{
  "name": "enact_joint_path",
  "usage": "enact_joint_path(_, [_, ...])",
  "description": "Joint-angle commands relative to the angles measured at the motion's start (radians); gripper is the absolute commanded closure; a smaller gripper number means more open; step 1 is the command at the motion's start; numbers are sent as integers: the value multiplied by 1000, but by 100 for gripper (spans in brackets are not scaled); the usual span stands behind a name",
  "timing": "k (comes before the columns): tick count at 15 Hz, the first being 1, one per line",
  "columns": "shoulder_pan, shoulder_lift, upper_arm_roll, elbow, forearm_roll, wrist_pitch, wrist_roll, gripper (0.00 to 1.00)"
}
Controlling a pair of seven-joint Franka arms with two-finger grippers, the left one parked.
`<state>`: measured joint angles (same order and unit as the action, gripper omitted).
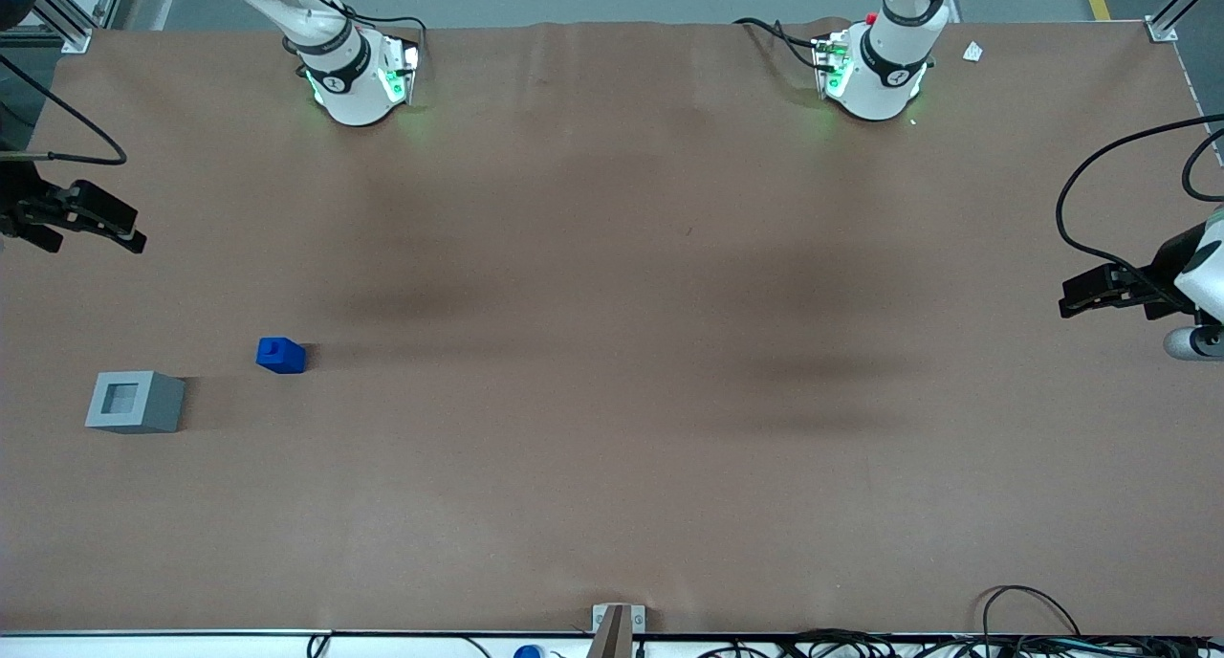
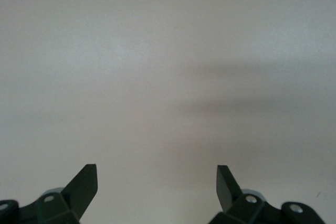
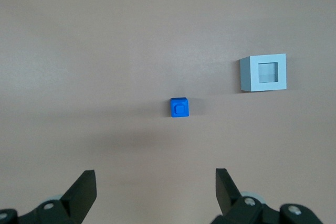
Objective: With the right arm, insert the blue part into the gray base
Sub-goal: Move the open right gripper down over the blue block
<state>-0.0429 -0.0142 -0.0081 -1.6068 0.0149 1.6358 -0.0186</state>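
Note:
The blue part (image 1: 280, 355) (image 3: 179, 108) lies on the brown table with its stub facing up. The gray base (image 1: 134, 402) (image 3: 264, 72) stands beside it, a little nearer the front camera and closer to the working arm's end of the table, its square recess facing up. The two are apart, with bare table between them. My right gripper (image 1: 132, 233) (image 3: 156, 174) hangs well above the table at the working arm's end, farther from the front camera than both objects. It is open, and nothing is between its fingers.
Both arm bases (image 1: 359, 79) (image 1: 875, 75) stand at the table edge farthest from the front camera. A small white scrap (image 1: 972, 52) lies near the parked arm's base. A metal bracket (image 1: 617, 625) and loose cables (image 1: 1033, 629) line the near edge.

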Motion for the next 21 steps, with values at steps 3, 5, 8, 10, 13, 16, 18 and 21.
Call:
enact_joint_path(3, [-5,7,0,10,-13,-13,5,0])
enact_joint_path(5, [-8,7,-1,15,-13,-22,5,0])
enact_joint_path(8, [-6,8,-3,-4,-13,-63,3,0])
enact_joint_path(10, [-6,17,-3,-12,-12,-68,3,0])
enact_joint_path(13, [-17,20,-3,-59,-12,-45,3,0])
enact_joint_path(16, [-18,16,-3,-215,-12,103,3,0])
enact_joint_path(18, [-23,25,-4,-263,-13,179,-4,0])
enact_joint_path(21, [-41,49,-4,-369,-18,346,-44,14])
